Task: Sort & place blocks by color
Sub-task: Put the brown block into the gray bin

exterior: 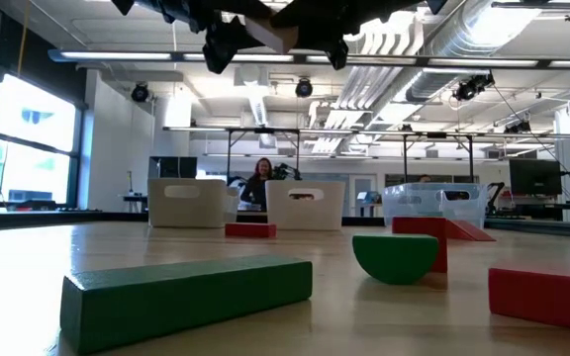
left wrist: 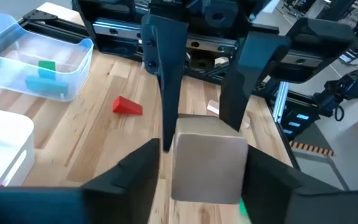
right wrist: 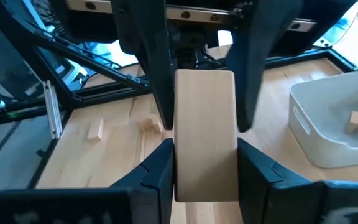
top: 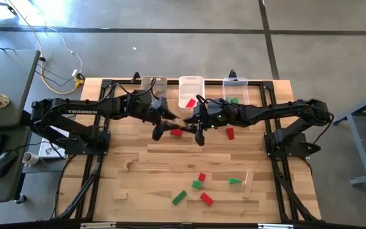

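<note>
We see both hands meeting above the middle of the desk [top: 138,159], each clamped on the same plain wood block [left wrist: 207,158]. The left hand [top: 165,129] reaches in from nine o'clock, the right hand [top: 196,130] from three o'clock. In the left wrist view the left fingers [left wrist: 135,171] press the block's sides while the right hand's fingers [left wrist: 166,68] grip its far end. The right wrist view shows the same: the right fingers [right wrist: 157,168] flank the block [right wrist: 205,134], and the left hand's fingers [right wrist: 148,56] hold the other end. In the low view the block [exterior: 280,32] hangs high above the desk between the two hands.

Just below the hands a red block [top: 176,133] lies on the desk, and another red one [top: 230,133] sits at four o'clock from the right hand. At twelve o'clock, along the desk's far edge, stand three bins: the left bin [top: 153,83], the middle bin [top: 191,81] with a red block [top: 190,103] inside, and the right bin [top: 235,83] with a green block [top: 234,100] inside.

At six o'clock, near the front edge, red and green blocks lie scattered: a green brick [top: 180,198], a red one [top: 206,199], a small red one [top: 202,177], a green one [top: 197,185], and a green wedge [top: 234,181]. A plain stick [top: 247,183] stands beside the wedge.

Beyond the desk in the low view, a person [exterior: 258,183] sits far off.
</note>
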### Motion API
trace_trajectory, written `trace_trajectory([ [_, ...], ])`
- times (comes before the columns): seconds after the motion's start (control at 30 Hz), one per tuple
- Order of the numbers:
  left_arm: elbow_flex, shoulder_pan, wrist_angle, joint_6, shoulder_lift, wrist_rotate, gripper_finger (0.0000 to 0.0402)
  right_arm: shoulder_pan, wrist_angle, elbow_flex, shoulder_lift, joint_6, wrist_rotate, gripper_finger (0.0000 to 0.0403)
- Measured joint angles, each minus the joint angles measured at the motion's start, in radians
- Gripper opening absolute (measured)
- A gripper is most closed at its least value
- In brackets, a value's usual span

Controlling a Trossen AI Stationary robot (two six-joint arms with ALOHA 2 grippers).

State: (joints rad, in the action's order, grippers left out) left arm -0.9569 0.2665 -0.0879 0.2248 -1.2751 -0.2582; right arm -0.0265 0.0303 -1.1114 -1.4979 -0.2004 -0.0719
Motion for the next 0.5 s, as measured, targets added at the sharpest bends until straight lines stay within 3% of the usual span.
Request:
trace_trajectory([
  [0.17, 0.0, 0.0, 0.0, -0.031, 0.0, -0.005, 0.0105, 0.0, -0.004, 0.0, 0.0, -0.022, -0.007, 0.0102],
  [0.5, 0.0, 0.001, -0.038, -0.064, 0.0, 0.038, 0.0102, 0.0, -0.085, 0.0, 0.0, -0.064, 0.043, 0.0214],
])
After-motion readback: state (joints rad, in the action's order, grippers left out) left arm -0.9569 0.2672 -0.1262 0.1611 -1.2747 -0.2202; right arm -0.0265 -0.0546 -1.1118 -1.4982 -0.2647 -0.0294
